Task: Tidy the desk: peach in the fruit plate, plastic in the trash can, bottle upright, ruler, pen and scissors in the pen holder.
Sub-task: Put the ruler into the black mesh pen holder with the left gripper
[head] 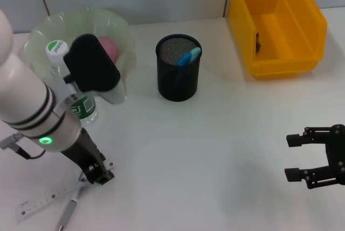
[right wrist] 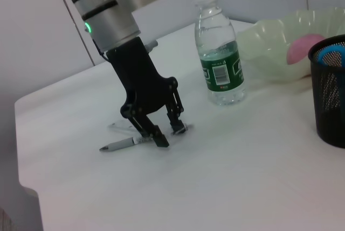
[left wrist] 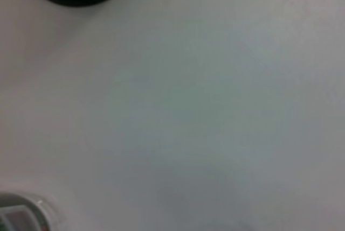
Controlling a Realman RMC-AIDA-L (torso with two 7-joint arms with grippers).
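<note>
The left claw point(right wrist: 164, 134) is down at the tabletop point(head: 215, 150) near its front left corner, its dark fingers point(right wrist: 159, 137) spread a little and straddling the upper end of the ruler. Whether the pads already touch the ruler's edges I cannot tell. The pen is a slim grey stick lying flat, and beside it, towards that same corner, lies the ruler point(head: 46, 201), a thin clear strip with printed marks (it nearly vanishes against the white surface).

The right claw point(head: 315, 158) hangs idle near the front right edge, its black fingers wide apart and holding nothing.

By my reading the task is more than half done. The bottle point(right wrist: 220, 53), clear ribbed plastic with a green label and white cap, stands upright by the left edge. The pink peach point(head: 108, 48) sits in the fruit plate point(head: 43, 32), a pale translucent scalloped bowl near the back left corner. The pen holder point(head: 178, 69), a black mesh cylinder towards the middle of the back, shows a blue handle point(head: 188, 57), likely the scissors. The trash can point(head: 280, 26), a glossy yellow bin at the back right corner, has a small dark scrap against its inner wall; what it is I cannot tell. Pen and ruler remain.
</note>
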